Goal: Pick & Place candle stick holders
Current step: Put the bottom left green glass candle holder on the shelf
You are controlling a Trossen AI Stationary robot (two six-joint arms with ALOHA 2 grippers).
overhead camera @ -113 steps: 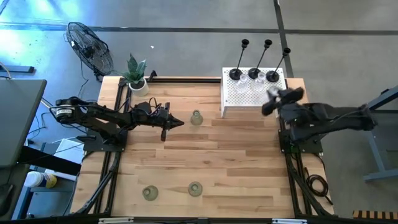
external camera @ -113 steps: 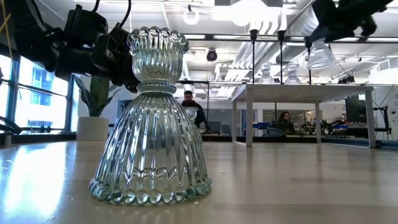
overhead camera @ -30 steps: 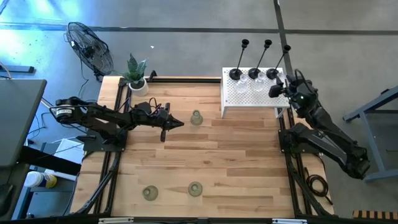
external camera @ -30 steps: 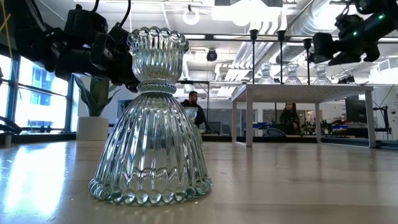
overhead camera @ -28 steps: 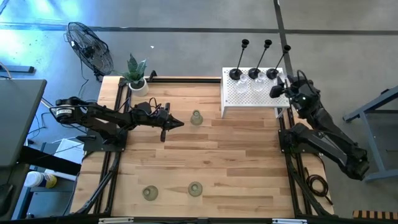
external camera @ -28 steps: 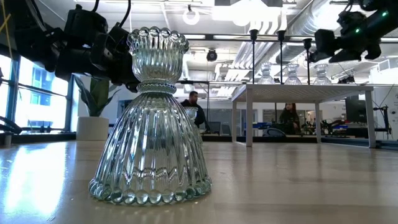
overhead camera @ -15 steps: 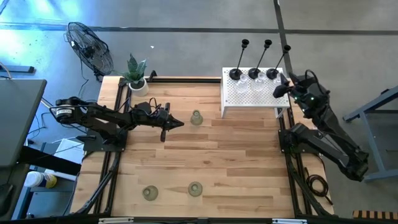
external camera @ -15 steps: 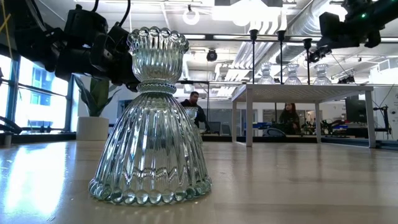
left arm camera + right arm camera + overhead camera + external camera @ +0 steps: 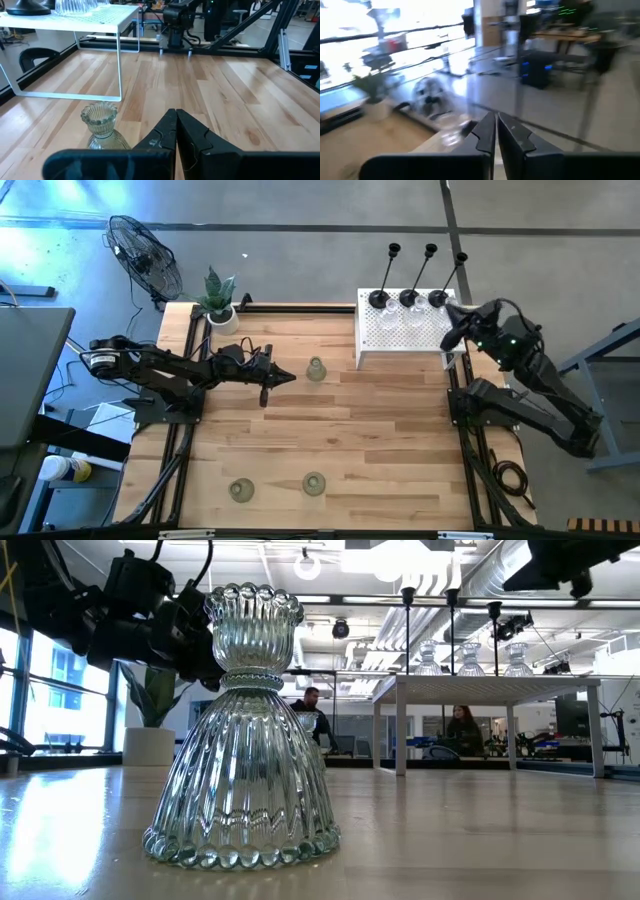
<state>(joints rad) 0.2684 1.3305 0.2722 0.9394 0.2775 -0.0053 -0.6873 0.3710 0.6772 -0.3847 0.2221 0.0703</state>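
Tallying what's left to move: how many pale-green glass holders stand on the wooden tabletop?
3: one green holder by the left gripper near the white box, and two near the front edge.

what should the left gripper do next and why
Probably open and ease toward the green holder just ahead. The left gripper is shut and empty beside it, while three green holders sit on the table and the right gripper hangs by the white box.

The wooden table [image 9: 380,430] carries 3 green holders [image 9: 316,368], a white box [image 9: 405,330], and a potted plant [image 9: 219,305].
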